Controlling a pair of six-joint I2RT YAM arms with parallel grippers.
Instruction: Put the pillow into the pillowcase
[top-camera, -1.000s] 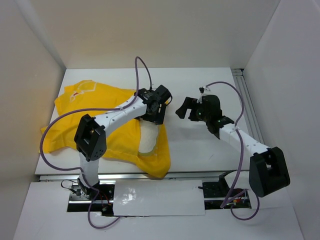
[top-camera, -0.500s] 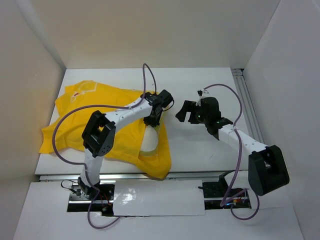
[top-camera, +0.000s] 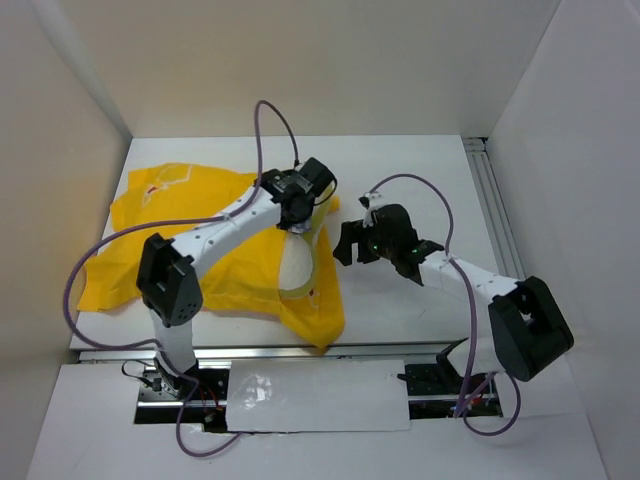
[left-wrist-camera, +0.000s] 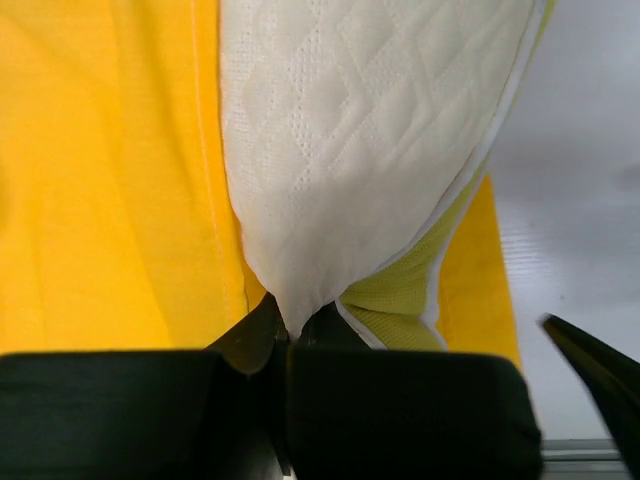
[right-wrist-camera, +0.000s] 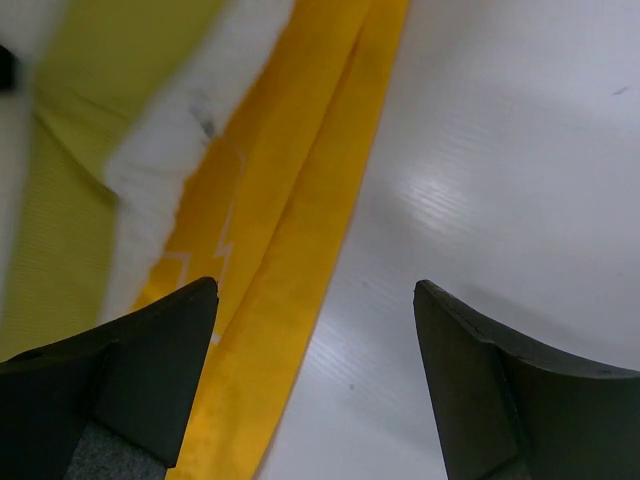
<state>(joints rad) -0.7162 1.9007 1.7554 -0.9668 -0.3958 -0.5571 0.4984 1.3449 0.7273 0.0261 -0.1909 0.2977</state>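
The bright yellow pillowcase (top-camera: 200, 250) lies rumpled across the left half of the table. Its right end gapes, and the cream-white quilted pillow (top-camera: 296, 268) shows in that opening. My left gripper (top-camera: 296, 212) is shut on the middle of the pillow (left-wrist-camera: 350, 140), pinching white fabric between its fingertips (left-wrist-camera: 262, 330), with the yellow pillowcase (left-wrist-camera: 100, 180) beside it. My right gripper (top-camera: 347, 245) stands open just right of the pillowcase's right edge (right-wrist-camera: 290, 230), over bare table, with nothing between its fingers (right-wrist-camera: 165, 330).
White walls enclose the white table (top-camera: 420, 180) on three sides. A metal rail (top-camera: 492, 200) runs along the right edge. Cables loop above both arms. The near corner of the pillowcase (top-camera: 325, 335) reaches the table's front edge.
The left gripper has shut on the middle of the pillow. The right gripper moved left towards the pillowcase's right edge. The pillowcase's left side hardly shifted.
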